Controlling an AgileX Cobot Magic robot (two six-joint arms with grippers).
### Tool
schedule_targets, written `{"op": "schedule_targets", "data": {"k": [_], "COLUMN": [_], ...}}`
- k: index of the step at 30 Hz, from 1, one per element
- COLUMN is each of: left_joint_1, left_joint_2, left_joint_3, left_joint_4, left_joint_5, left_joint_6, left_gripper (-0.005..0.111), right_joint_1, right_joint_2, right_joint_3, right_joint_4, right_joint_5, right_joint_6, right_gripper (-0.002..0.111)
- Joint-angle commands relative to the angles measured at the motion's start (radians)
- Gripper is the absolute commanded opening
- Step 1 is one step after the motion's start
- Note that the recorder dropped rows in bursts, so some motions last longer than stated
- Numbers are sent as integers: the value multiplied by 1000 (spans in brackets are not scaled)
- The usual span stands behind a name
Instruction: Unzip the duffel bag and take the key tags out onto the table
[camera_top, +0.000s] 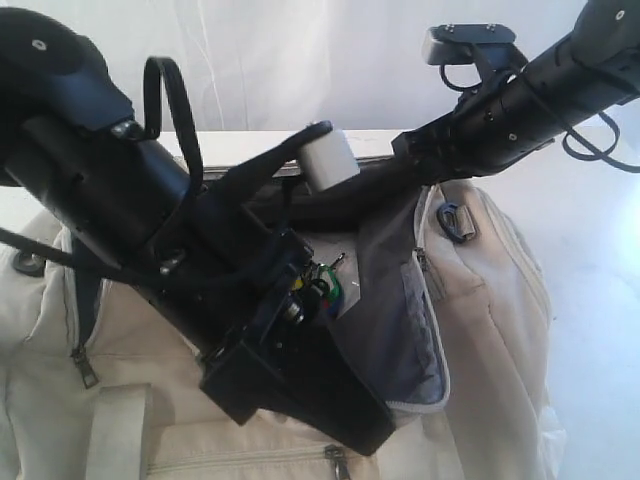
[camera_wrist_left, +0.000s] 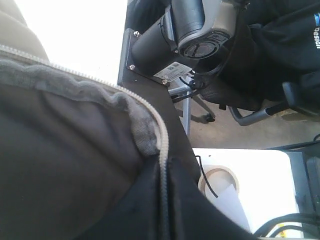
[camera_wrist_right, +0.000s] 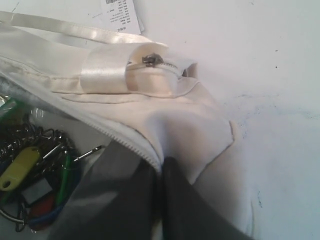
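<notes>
My left gripper (camera_wrist_left: 165, 202) and right gripper (camera_wrist_right: 161, 200) each clamp a zipper lip of the soft duffel bag (camera_top: 480, 290) by the table's (camera_top: 600, 330) near edge. Inside lie the key tags (camera_wrist_right: 37, 186): light, loose, slippery; I'd pinch the rings.

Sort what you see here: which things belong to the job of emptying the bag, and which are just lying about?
Belonging to the job: duffel bag; key tags inside it; table; left gripper and right gripper, each pinching the bag's opening edge.

Just lying about: printed paper label on the table; tape roll.
</notes>
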Motion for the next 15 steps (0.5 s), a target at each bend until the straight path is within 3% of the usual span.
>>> {"op": "schedule_targets", "data": {"k": [1,5,7,11,15], "left_joint_1": [-20,-20,-20,-20,-20], "left_joint_2": [-15,-15,-15,-15,-15], "left_joint_3": [44,61,61,61,61], "left_joint_4": [-42,-42,-48,-72,-72], "left_joint_5": [30,10,-7,-40,-46], "left_joint_6": [-7,-7,-7,0,0], "left_gripper": [0,0,0,6,26], "right_joint_1": [-14,-14,-14,-14,-14], "right_joint_2": [-2,-43,-81,-174,-260], "right_joint_3": [-26,-41,-41,-41,-20], "right_joint_4": [-24,-24,-24,-19,29], "right_joint_5": [36,79,103,226,414], "right_joint_6": [0,0,0,0,7], "right_gripper": [17,52,60,60,60]}}
